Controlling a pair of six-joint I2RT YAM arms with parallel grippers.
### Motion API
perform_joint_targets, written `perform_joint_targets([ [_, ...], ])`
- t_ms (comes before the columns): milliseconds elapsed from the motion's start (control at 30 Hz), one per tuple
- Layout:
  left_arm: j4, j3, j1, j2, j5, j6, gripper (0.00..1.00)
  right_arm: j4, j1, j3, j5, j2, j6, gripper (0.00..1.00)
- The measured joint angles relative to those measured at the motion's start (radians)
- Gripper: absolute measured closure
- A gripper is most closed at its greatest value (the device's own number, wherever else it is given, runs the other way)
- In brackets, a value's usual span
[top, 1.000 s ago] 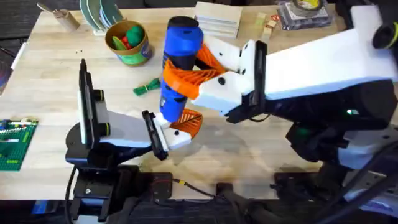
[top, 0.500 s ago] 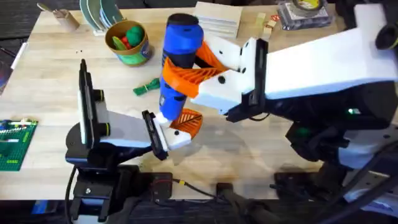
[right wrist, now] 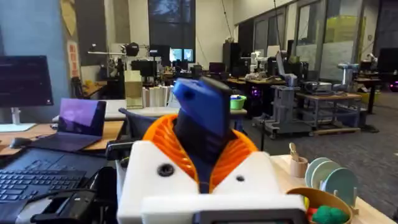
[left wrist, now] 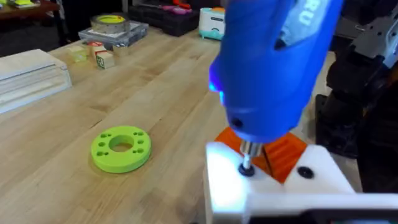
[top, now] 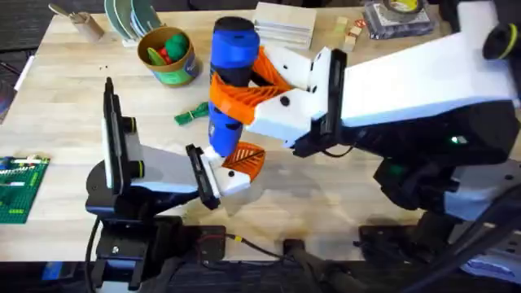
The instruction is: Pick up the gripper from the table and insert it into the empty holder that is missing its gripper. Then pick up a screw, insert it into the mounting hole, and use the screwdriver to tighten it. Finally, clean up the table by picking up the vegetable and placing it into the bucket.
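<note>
My right gripper (top: 238, 98) reaches across the table, shut on the blue screwdriver (top: 230, 73), which it holds upright between orange ribbed pads. The screwdriver's tip (left wrist: 247, 167) presses on a screw in the white holder (left wrist: 224, 186), and the orange gripper (left wrist: 283, 152) sits in that holder. My left gripper (top: 230, 172), which this holder is part of, holds nothing near the table's front. The dark green vegetable (top: 191, 114) lies on the table behind my left arm. Farther back stands the green and yellow bucket (top: 172, 75), with green and red toys inside.
A lime-green disc with holes (left wrist: 121, 148) lies by the holder. A stacked white box (top: 285, 28), small blocks (top: 350, 32) and a tape roll (top: 399, 12) line the back edge. Plates (top: 130, 16) and a tan cup (top: 81, 23) stand back left. A green baseplate (top: 20, 187) lies far left.
My right arm has shifted slightly left with the screwdriver still upright on the holder. The left arm and the table's things have not moved.
</note>
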Motion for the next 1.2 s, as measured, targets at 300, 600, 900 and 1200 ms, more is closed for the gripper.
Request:
perform_joint_targets([
  [300, 0.000, 0.000, 0.000, 0.000, 0.000, 0.000, 0.986, 0.081, -0.003, 0.003, -0.001, 0.004, -0.007, 0.939],
  [600, 0.000, 0.000, 0.000, 0.000, 0.000, 0.000, 0.986, 0.157, -0.118, 0.023, -0.002, 0.003, -0.054, 0.940],
  [900, 0.000, 0.000, 0.000, 0.000, 0.000, 0.000, 0.986, -0.606, -0.365, 0.148, 0.059, 0.013, -0.547, 0.945],
  [1200, 0.000, 0.000, 0.000, 0.000, 0.000, 0.000, 0.986, -0.831, -0.555, 0.228, 0.292, 0.142, -1.089, 0.950],
])
